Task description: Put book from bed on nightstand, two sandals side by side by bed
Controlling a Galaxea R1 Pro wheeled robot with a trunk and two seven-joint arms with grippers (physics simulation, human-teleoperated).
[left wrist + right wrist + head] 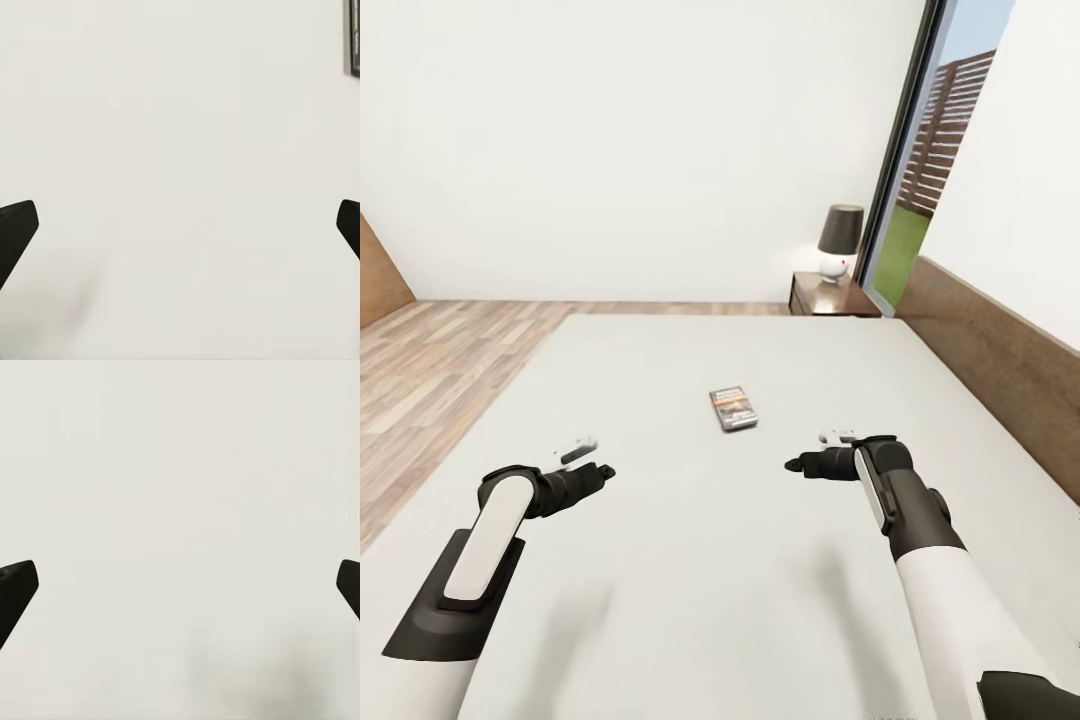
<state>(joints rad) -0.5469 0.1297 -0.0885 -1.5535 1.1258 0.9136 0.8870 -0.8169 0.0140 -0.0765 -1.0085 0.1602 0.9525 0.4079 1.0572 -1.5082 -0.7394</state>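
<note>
Book (733, 408), one only, lies flat mid-mattress on the bed (660, 600), ahead between both arms. Left gripper (180, 225) and right gripper (180, 585) hover spread wide, apparently touching nothing.

The book (733, 408) lies mid-bed (660, 600); the nightstand (830, 296), bearing a lamp (839, 242), stands beyond the bed's far right corner.
</note>
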